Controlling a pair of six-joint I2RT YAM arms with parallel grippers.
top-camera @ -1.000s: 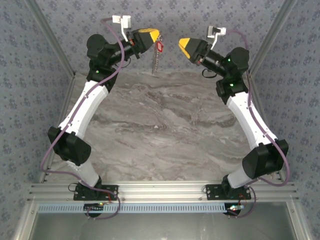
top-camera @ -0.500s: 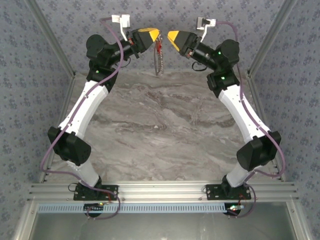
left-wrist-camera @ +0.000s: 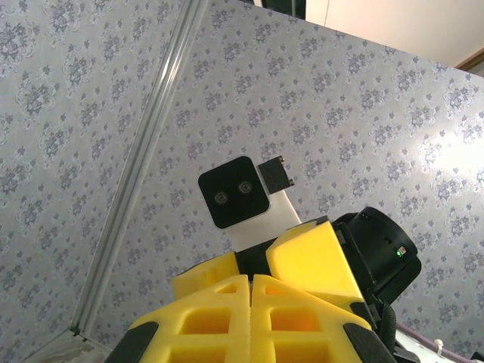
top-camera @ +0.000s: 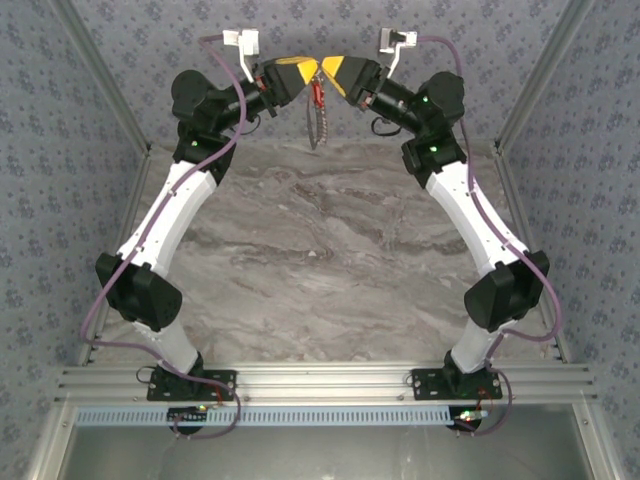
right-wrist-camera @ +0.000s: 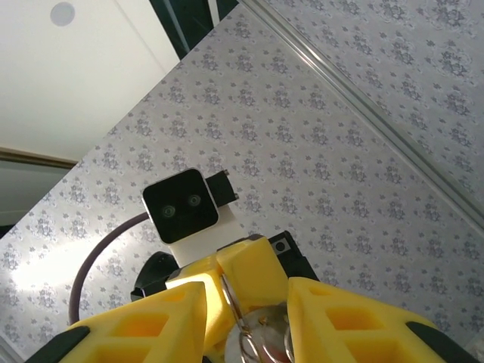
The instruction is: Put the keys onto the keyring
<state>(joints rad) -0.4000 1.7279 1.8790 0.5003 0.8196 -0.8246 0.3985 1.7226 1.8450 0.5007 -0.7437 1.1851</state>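
Up high at the far end of the table (top-camera: 330, 260), close to the patterned back wall (top-camera: 330, 25): left gripper (top-camera: 308, 70) and right gripper (top-camera: 331, 72) nose to nose, tips all but touching in the top view. Between and just below those tips, the key (top-camera: 318, 96), red head plain to see, well clear of the tabletop. Dangling straight down from it, the keyring (top-camera: 316, 128), a thin pale strand, bottom end free in the air above the table's far edge.

On the left: fingers (left-wrist-camera: 219, 302) pressed flat together, seam closed with no gap in the left wrist view, pinching the top of the hanging bundle. Looks like the keyring in the pinch, though hard to say exactly which part.

On the right: fingers (right-wrist-camera: 333, 318) partway apart, a clear gap between them, not clamped on anything. Sitting in that gap, some shiny metal hardware (right-wrist-camera: 261, 340), round and ring-like, too close and cropped to identify for sure. Just behind it, the tip of the opposite yellow finger, poking in from the far side. Impossible to tell whether the right fingers touch the metal.
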